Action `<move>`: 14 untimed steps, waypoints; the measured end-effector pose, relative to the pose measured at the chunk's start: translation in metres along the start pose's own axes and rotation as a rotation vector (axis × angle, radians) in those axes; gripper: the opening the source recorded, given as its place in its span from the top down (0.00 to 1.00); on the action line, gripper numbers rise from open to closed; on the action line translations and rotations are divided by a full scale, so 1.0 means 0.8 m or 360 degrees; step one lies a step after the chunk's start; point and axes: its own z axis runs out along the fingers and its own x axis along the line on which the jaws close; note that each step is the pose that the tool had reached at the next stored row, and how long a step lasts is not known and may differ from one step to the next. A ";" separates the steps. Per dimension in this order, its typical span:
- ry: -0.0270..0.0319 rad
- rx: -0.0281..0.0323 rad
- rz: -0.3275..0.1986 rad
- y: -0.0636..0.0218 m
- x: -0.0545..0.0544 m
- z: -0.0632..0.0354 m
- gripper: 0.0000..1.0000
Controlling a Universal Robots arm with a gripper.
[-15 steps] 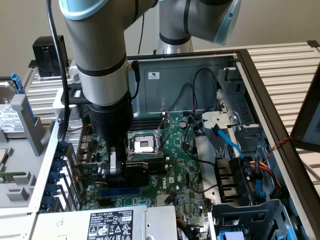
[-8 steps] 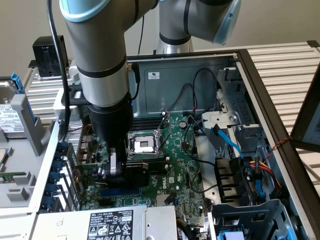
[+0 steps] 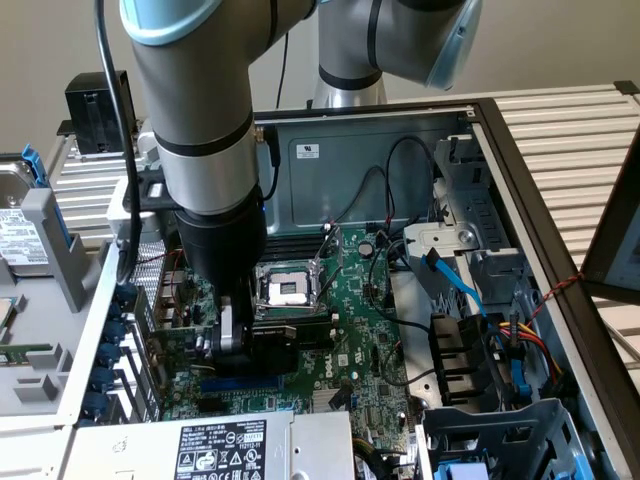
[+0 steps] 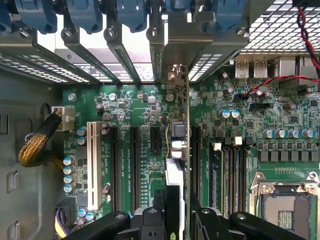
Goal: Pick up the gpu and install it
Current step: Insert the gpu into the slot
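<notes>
Nearest the wrist camera, the gripper pinches the gpu between its two black fingers. The card appears edge-on, a thin upright strip running from the gripper toward the rear slot covers, above the green motherboard. Whether it sits in a slot cannot be told. In the exterior view the gripper shows below the arm. The gpu shows as a black block just beside the CPU socket.

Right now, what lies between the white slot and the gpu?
In the wrist view: three black slots, two long, one short, between the white slot and the gpu.
</notes>
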 end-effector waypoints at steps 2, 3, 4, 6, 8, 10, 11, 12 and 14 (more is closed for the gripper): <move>-0.00004 -0.00001 0.0000 0.000 0.000 0.000 0.72; -0.00004 -0.00002 0.0000 0.000 0.000 0.000 0.72; -0.00003 -0.00005 0.0000 0.000 0.000 0.000 0.72; -0.00004 -0.00007 0.0000 0.001 0.001 0.000 0.72; -0.00004 -0.00007 0.0000 0.001 0.000 0.000 0.72; -0.00002 -0.00009 0.0000 0.001 0.001 0.000 0.72; -0.00002 -0.00010 0.0000 0.001 0.001 0.000 0.72; 0.00001 -0.00011 0.0000 0.001 0.001 0.000 0.72; 0.00003 -0.00012 0.0000 0.001 0.001 0.000 0.72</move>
